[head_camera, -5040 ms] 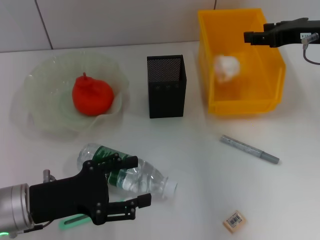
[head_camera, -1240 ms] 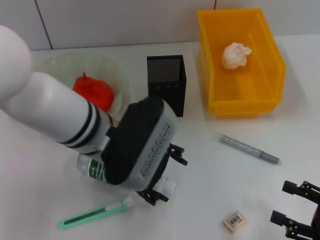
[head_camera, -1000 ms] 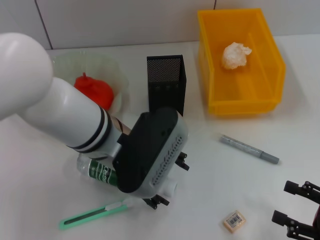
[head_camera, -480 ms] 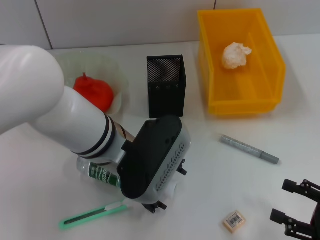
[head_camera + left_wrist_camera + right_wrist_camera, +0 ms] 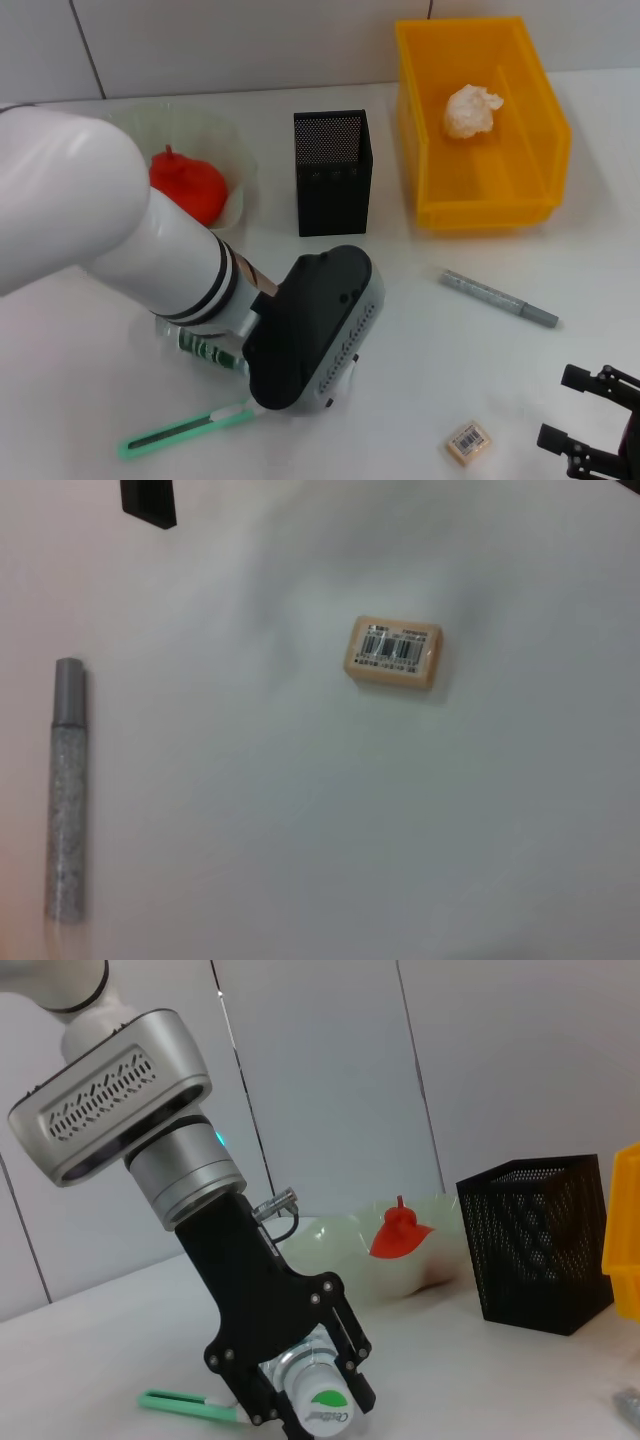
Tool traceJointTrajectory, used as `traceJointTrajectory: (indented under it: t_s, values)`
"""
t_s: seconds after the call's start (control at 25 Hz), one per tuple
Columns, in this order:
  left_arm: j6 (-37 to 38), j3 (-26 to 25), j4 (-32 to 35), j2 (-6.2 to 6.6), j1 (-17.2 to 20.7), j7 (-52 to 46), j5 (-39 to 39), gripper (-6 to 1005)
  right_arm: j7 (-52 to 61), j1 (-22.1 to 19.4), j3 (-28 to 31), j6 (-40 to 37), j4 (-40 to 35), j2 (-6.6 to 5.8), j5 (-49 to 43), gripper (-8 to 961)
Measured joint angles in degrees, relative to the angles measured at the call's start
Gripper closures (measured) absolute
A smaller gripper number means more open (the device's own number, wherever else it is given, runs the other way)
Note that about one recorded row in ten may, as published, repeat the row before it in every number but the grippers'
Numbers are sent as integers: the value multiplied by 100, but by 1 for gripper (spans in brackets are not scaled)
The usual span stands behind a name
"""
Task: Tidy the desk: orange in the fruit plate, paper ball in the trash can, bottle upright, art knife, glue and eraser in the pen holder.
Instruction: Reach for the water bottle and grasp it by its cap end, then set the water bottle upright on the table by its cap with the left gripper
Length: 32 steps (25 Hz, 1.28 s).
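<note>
Bottle (image 5: 318, 1408): clear plastic, white cap, green label, lying on its side on the white table (image 5: 420, 330) in front of the black mesh pen holder (image 5: 332, 172). Left claw (image 5: 300, 1375): black fingers closing round the bottle's neck end. Right claw (image 5: 590, 430): parked at the table's near right corner, fingers spread, near the eraser (image 5: 468, 441).

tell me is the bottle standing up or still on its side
On its side. In the right wrist view the bottle lies with its cap facing sideways, the left gripper around it.
</note>
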Motion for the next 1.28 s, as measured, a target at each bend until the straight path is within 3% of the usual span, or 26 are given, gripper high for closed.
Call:
traceJointTrajectory:
  t_s: [0.2,0.56,0.6,0.88,1.0,1.12,1.28]
  values:
    - [-14,47,62,1,29,28,13,554,-2,-15,2,0,0,9,-7,157]
    - [56,36,558,6,198,-75,16,558,-9,-22,-1,64,7,16,-64,157]
    - [217,-96,901,14,331,-177,15,558,-9,-12,-1,79,8,19,-65,157]
    - [791,-684,1453,28,544,-485,-26,555,-9,36,-1,104,9,20,-66,157]
    - [825,-852,1595,36,647,-584,-29,555,-9,73,-3,166,9,20,-66,157]
    - [848,-1298,2034,45,1021,-693,-35,554,-9,112,-31,215,9,20,-71,157]
    - [857,-1413,2174,47,1139,-697,-36,553,-9,179,-37,220,9,20,-74,157]
